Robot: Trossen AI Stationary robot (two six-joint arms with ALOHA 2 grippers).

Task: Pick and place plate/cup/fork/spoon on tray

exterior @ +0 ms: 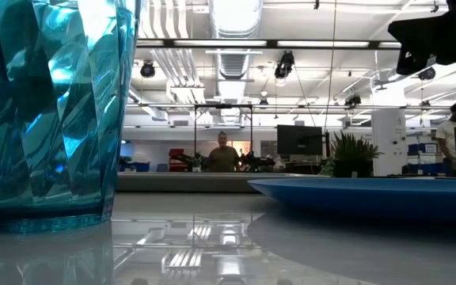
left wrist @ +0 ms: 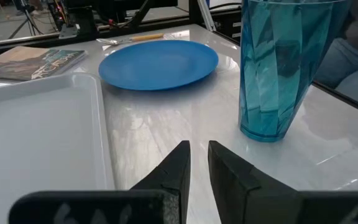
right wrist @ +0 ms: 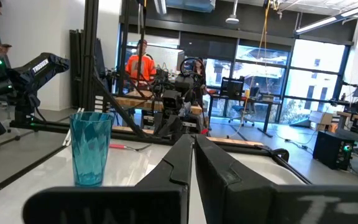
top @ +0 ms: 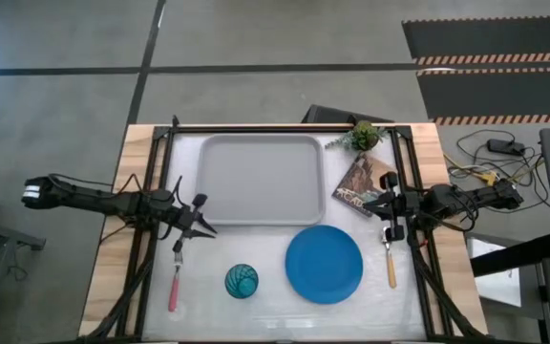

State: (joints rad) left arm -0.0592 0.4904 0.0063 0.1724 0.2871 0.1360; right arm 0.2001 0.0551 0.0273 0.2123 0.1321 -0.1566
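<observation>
Tray [top: 261,179]: lay in the upper middle of the high view, bare inside, on the white bench. Plate [top: 324,264]: sat flat on the bench just below the tray's lower right corner, apart from its rim. Cup [top: 242,281]: stood upright to the left of the plate, near the lower edge, clear of everything. Fork [top: 175,282]: lay lengthwise at lower left, pink handle toward the bottom edge, tines pointing up at the left pincer [top: 201,216]. Spoon [top: 391,263]: lay lengthwise at the right of the plate, bowl end just under the right pincer [top: 382,212].

Left pincer: hung just off the tray's left rim, above the fork. In its wrist view [left wrist: 197,152], narrow, with a slim gap between the fingers and nothing held; beyond the fingers, the tray [left wrist: 42,130] at left, the plate [left wrist: 159,62] and spoon [left wrist: 135,38] farther off, the cup [left wrist: 278,68] close at right.

Right pincer: hung at the right edge of the bench, beside a picture card [top: 361,186] that lay tilted between it and the tray. In its wrist view [right wrist: 193,146], fingers pressed together, empty; cup [right wrist: 91,149] and fork [right wrist: 126,147] beyond.

Potted plant [top: 363,136]: stood off the tray's upper right corner.

In the low view, the cup [exterior: 50,111] filled the left, the plate [exterior: 370,194] rim at right; a person [exterior: 224,154] far behind.
</observation>
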